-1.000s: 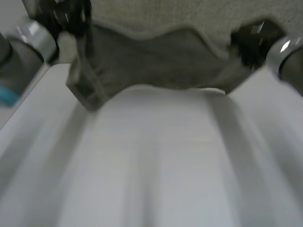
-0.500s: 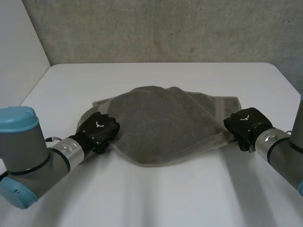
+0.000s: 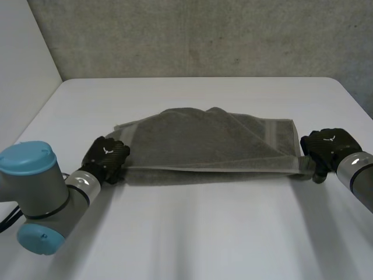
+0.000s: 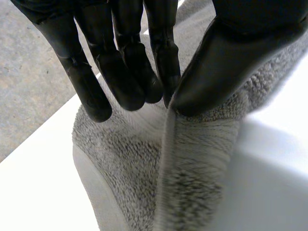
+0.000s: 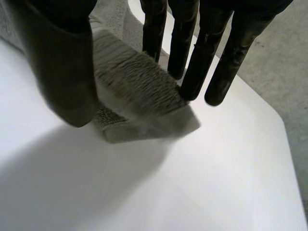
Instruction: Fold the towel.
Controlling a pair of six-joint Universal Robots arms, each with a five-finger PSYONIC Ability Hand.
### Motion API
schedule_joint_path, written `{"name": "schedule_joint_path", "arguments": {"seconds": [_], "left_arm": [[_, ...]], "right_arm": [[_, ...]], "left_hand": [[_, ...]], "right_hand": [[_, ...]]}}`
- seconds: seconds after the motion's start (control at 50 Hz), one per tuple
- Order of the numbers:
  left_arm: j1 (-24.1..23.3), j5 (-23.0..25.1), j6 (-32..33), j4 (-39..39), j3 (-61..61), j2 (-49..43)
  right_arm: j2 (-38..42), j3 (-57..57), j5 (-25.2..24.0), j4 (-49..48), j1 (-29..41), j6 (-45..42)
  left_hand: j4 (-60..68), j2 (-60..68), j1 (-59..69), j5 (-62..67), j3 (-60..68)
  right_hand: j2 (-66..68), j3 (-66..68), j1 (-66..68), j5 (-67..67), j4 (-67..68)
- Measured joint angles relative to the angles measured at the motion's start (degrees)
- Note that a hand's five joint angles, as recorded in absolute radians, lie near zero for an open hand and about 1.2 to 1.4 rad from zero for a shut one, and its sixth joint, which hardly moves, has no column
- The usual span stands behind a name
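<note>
The grey towel (image 3: 210,143) lies doubled on the white table (image 3: 192,233), its lower layer mostly hidden beneath the upper. The left hand (image 3: 105,158) pinches its left end between thumb and fingers. The right hand (image 3: 327,146) pinches the right corner likewise. A grey wall (image 3: 204,35) stands behind.

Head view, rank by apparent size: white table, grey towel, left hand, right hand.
1. white table
2. grey terry towel
3. black left hand and black right hand: these look alike, each pinching one end of the towel, so no order between them.
</note>
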Motion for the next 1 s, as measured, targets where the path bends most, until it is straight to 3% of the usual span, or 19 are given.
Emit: {"name": "schedule_joint_path", "arguments": {"seconds": [0.08,0.5,0.66,0.84,0.94,1.0], "left_arm": [[0.09,0.42,-2.02,-0.15,-0.04,1.6],[0.23,0.73,-5.18,-0.18,-1.19,4.15],[0.45,0.81,-5.11,-0.19,-1.23,4.14],[0.7,1.86,-4.93,-0.18,-1.63,3.91],[0.78,2.3,-4.67,-0.22,-1.89,3.83],[0.84,2.35,-4.53,-0.36,-1.86,3.89]], "right_arm": [[0.24,0.62,-0.17,-0.09,0.35,3.1],[-0.06,3.07,-4.47,-3.83,1.04,8.33],[-0.06,4.25,-4.36,-7.79,1.23,8.14],[1.15,3.34,-4.09,-9.25,1.45,7.53],[1.67,2.62,-4.26,-9.29,1.49,7.46],[1.56,2.17,-4.62,-9.17,1.55,7.55]], "left_hand": [[2.17,1.9,0.04,0.97,1.77],[2.18,1.9,0.04,1.16,1.77],[2.18,1.9,0.04,1.16,1.77],[2.18,1.9,0.04,1.16,1.77],[2.19,1.9,0.04,1.16,1.77],[2.19,1.9,0.04,1.16,1.77]], "right_hand": [[-5.37,-5.99,-5.81,-6.46,-5.85],[-6.57,-7.54,-6.94,-6.13,-7.34],[15.99,14.9,15.69,16.36,14.9],[16.49,15.74,16.44,17.21,15.88],[36.94,35.34,37.61,37.84,35.79],[38.46,37.5,40.57,40.89,39.17]]}}
